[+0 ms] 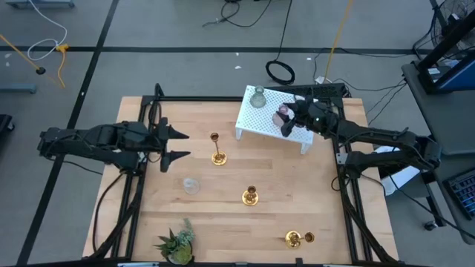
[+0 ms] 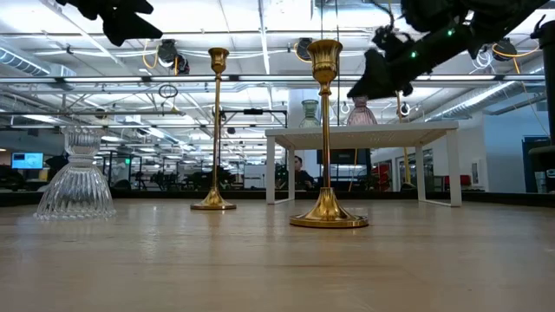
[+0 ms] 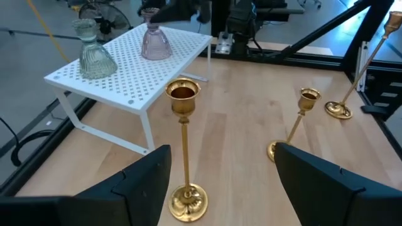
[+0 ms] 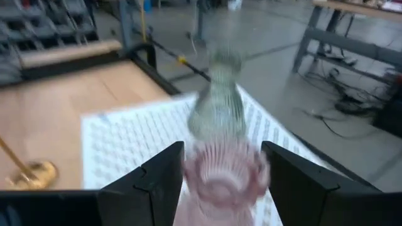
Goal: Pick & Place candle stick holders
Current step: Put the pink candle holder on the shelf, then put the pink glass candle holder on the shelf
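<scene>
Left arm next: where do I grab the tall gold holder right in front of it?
Grip the gold holder on its thin stem, midway up, coming level from the side where the open left gripper faces it. It stands upright; the round base lies flat and the cup flares.

Our two arms, grippers spread

Our left gripper (image 1: 183,144) hovers at the table's left side, fingers parted wide. Our right gripper (image 1: 287,120) reaches in from the right, far side, fingers (image 4: 154,179) apart.

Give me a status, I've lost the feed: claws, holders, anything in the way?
Right claw open around pink holder on white rack. Left claw open, facing gold holder. Grey-green holder close behind pink.
</scene>
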You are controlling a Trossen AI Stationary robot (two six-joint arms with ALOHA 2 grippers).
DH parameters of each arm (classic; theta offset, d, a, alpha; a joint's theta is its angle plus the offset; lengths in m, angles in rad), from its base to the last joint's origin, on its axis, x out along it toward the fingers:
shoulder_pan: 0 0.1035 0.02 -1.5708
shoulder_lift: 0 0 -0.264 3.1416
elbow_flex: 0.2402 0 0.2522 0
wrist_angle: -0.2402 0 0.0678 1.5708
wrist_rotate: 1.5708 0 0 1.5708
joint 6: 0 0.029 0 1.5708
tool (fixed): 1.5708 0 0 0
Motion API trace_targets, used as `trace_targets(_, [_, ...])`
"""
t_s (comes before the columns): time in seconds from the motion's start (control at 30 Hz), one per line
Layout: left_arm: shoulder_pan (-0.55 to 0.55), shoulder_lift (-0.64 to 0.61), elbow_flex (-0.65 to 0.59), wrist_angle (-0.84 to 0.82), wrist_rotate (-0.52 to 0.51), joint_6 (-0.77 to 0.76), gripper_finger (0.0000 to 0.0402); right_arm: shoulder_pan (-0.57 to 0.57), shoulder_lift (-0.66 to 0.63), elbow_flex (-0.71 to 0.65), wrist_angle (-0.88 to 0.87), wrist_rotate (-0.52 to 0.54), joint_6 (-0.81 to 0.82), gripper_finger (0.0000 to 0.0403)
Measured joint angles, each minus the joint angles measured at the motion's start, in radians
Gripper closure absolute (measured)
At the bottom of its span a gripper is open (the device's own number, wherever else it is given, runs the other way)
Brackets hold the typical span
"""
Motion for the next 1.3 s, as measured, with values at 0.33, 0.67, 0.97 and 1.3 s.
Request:
trace_targets(0.33, [0.0,0.001,0.0,0.0,-0.001,-0.006,0.0112,-0.009,0.007,-0.025,0.007,0.132,-0.059,0.02])
trace_targets(0.67, [0.0,0.001,0.0,-0.002,-0.001,-0.011,0.0112,-0.046,-0.029,-0.025,-0.082,0.213,-0.053,0.02])
trace_targets(0.97, [0.0,0.001,0.0,-0.002,-0.002,-0.026,0.0112,-0.078,-0.11,-0.025,-0.191,0.217,-0.029,0.02])
trace_targets(1.3, [0.0,0.001,0.0,-0.002,-0.002,-0.029,0.0112,-0.082,-0.2,-0.025,-0.322,0.233,-0.028,0.02])
